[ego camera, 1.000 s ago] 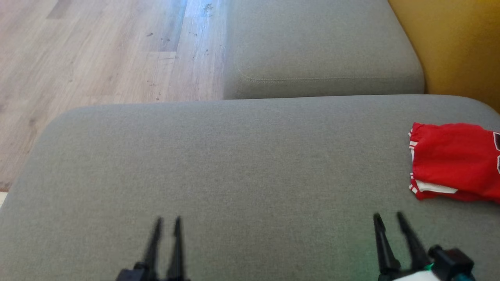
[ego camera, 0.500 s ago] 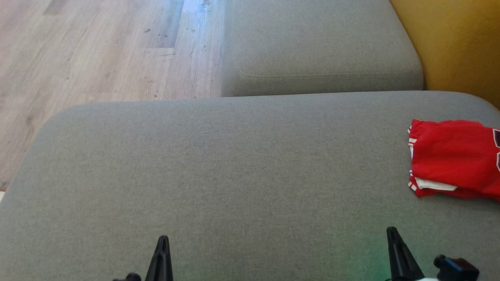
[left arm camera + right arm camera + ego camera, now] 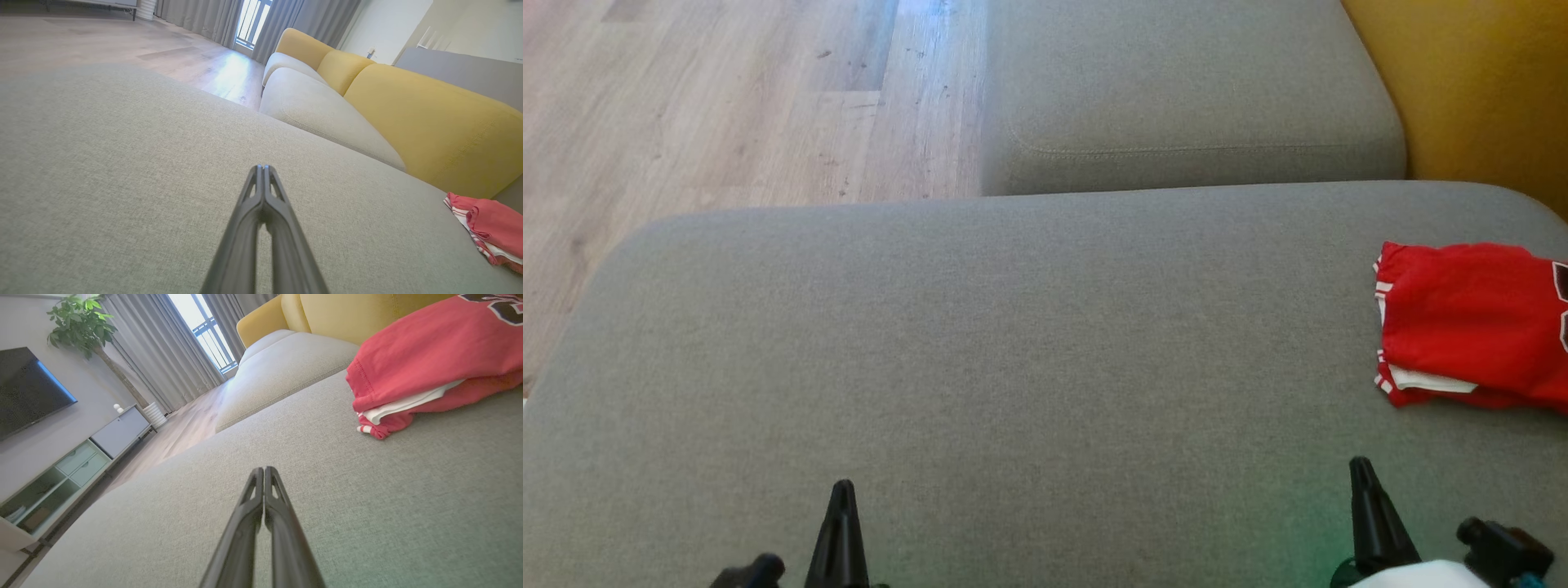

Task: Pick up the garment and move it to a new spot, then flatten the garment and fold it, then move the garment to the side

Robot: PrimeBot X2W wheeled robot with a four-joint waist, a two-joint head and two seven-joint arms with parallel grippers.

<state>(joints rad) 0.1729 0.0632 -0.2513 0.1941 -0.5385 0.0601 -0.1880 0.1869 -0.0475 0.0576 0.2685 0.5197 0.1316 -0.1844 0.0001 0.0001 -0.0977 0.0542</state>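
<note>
left gripper (image 3: 842, 490): a second ago its two fingers stood apart; now they are pressed together into one dark spike with nothing between them. the tip sits lower in the head view than before, over the bare grey seat cushion (image 3: 1013, 327). the whole head picture has slid a little too, so we put part of that down to the camera. right gripper (image 3: 1361, 469): same story, fingers parted a second ago, now closed tight on nothing, over bare fabric. garment (image 3: 1462, 327): red with white trim, lying in a compact folded bundle ahead of the right gripper and off to its right, apart from it, and well away from the left gripper, near the yellow backrest (image 3: 1462, 82). we judge both hands have let go and drawn back, so the fold and the move to the side look done and the task is at or near its end. writing: a dark print with a pale outline shows at the garment's far right, cut off by the frame edge. only a fragment, we cannot read it. no brand or label is legible.
</note>
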